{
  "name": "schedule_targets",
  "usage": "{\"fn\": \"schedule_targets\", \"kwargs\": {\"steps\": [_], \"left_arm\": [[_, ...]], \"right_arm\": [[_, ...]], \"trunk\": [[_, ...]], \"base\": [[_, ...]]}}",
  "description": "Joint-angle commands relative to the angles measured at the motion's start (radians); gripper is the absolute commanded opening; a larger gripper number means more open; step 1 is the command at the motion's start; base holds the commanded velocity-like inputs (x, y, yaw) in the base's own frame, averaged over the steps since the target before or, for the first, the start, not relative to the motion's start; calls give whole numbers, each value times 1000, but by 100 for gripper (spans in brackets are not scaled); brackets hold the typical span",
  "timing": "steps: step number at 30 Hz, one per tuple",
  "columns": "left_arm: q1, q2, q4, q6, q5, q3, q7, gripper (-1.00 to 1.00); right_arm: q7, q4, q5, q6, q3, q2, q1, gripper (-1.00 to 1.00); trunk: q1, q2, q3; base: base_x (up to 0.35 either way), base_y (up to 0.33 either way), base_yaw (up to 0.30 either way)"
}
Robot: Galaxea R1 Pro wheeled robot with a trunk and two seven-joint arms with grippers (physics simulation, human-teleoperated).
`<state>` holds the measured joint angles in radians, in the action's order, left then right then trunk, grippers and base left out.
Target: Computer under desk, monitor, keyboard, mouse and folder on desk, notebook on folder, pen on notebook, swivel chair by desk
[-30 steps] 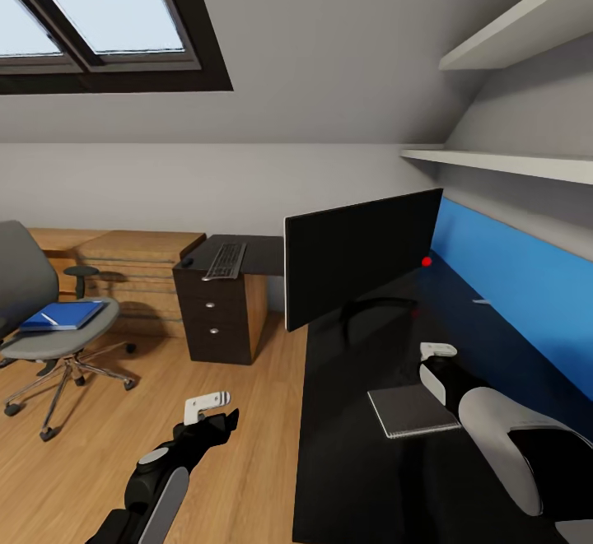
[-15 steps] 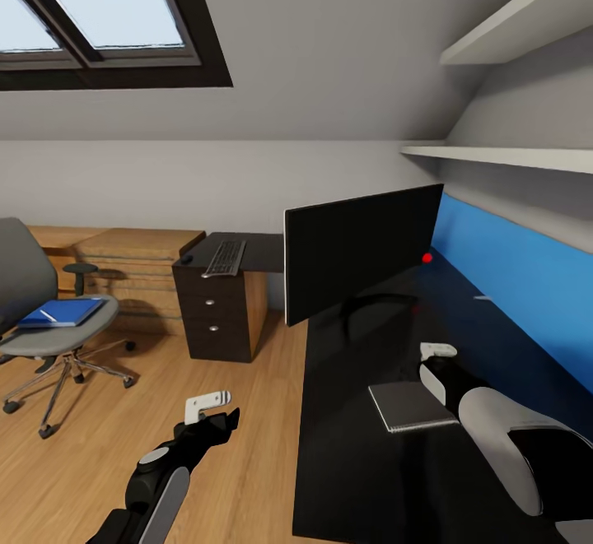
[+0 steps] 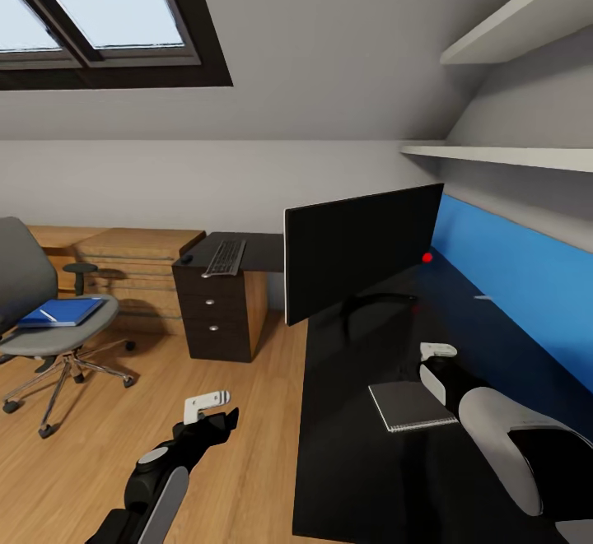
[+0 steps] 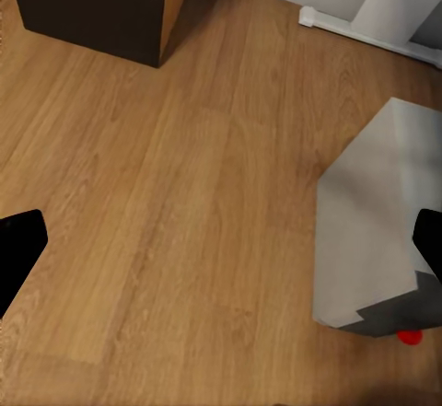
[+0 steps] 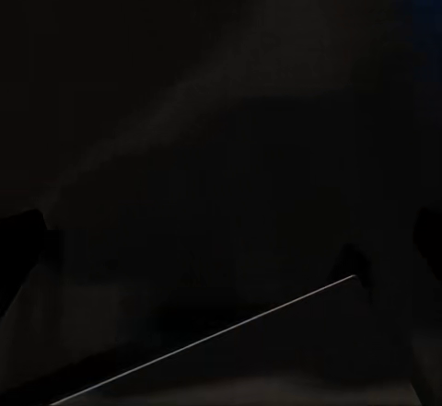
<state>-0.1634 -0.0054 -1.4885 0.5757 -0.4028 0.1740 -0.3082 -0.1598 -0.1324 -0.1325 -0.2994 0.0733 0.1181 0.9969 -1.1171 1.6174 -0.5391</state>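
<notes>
L fingers [image 4: 20,249] apart over wood floor [image 4: 184,194], nothing between. R gripper [image 3: 438,351] over tabletop [image 3: 354,462] beside notebook [image 3: 412,406], fingers apart. Monitor [image 3: 362,264] behind notebook. Keyboard [image 3: 225,258] + mouse [image 3: 188,261] far L of monitor; folder [image 3: 62,313] on swivel chair [image 3: 45,313].

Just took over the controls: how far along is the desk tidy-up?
Done: the monitor stands on the desk, and the computer sits on the floor by it. In hand: nothing; both the left claw and the right claw look open and empty. Left: the keyboard and mouse lie far from the monitor, the folder is on the swivel chair, and the notebook is unstacked.
</notes>
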Motion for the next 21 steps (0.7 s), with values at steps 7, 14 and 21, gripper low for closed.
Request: {"fn": "schedule_targets", "kwargs": {"steps": [7,14,21], "left_arm": [[-1,3,-1,3,-11,-17,-9,100],[-1,3,-22,3,-12,-46,-7,100],[-1,3,-38,3,-71,-59,-7,100]], "right_arm": [[-4,0,-10,-6,8,0,0,100],[-4,2,-10,-6,8,0,0,100],[-4,2,-11,-6,8,0,0,100]], "trunk": [[0,1,-1],[0,1,-1],[-8,15,-7]], "base": [[0,0,0],[0,0,0],[0,0,0]]}}
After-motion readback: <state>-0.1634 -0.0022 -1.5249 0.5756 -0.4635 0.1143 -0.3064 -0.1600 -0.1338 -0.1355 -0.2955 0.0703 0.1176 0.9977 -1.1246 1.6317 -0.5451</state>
